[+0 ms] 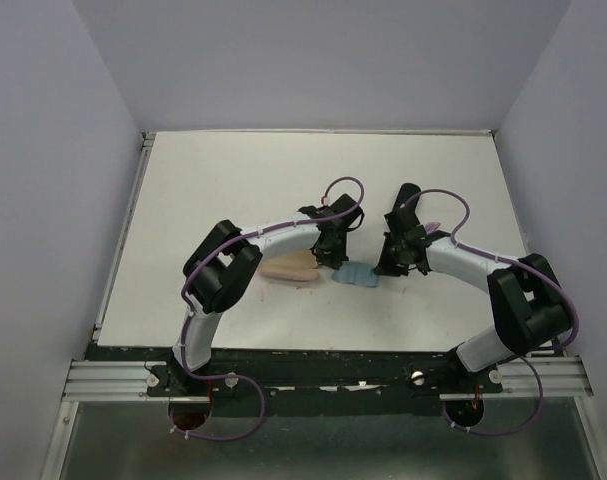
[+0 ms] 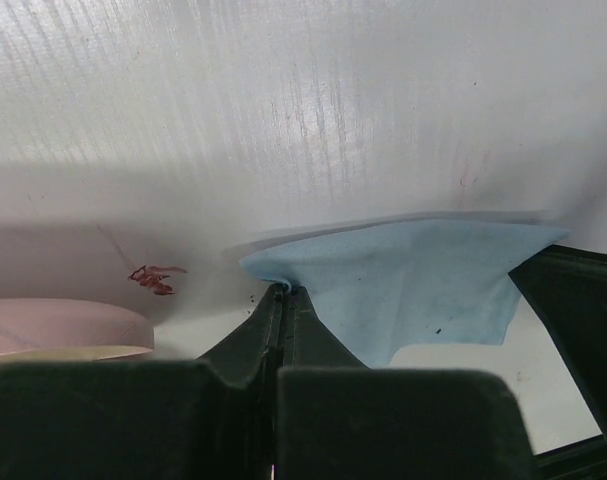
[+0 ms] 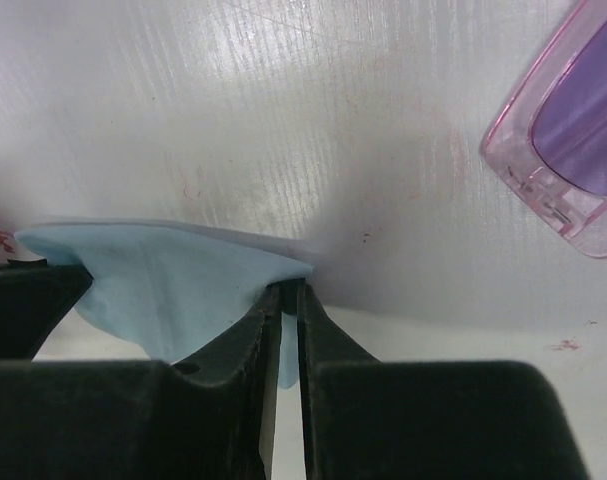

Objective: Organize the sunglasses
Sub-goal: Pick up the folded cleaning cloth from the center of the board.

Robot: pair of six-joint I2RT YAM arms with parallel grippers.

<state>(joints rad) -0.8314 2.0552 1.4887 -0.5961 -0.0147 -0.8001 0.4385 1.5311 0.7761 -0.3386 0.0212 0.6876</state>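
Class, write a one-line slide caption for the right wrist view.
Right hand pinches a light blue cloth; pink-purple sunglasses lie beyond.

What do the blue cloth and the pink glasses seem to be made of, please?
The cloth looks like soft, matte fabric, perhaps microfibre: it hangs in loose folds where the left tool pinches it. The glasses look like glossy, translucent plastic: light passes through the pink frame, and the lens is tinted purple.
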